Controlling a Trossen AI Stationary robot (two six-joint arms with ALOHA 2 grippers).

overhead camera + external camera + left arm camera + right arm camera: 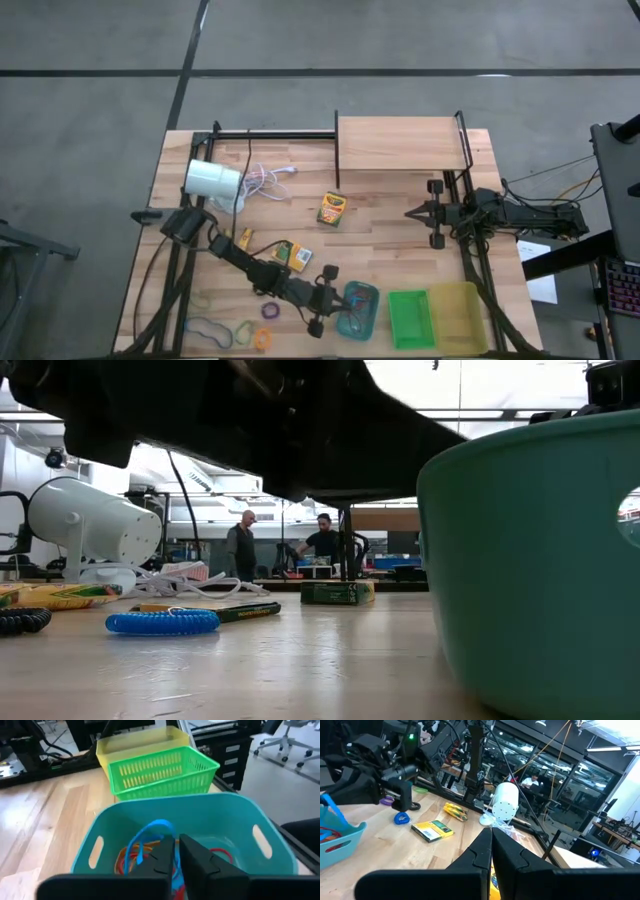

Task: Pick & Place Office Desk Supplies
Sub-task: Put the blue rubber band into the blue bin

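Lettering on yellow-and-green cardboard crayon box [432, 830] can be read. Left gripper [176, 851], over teal plastic tray [125, 817], is slightly parted beside thin blue loop [150, 831]; right gripper [491, 840] is closed, empty.
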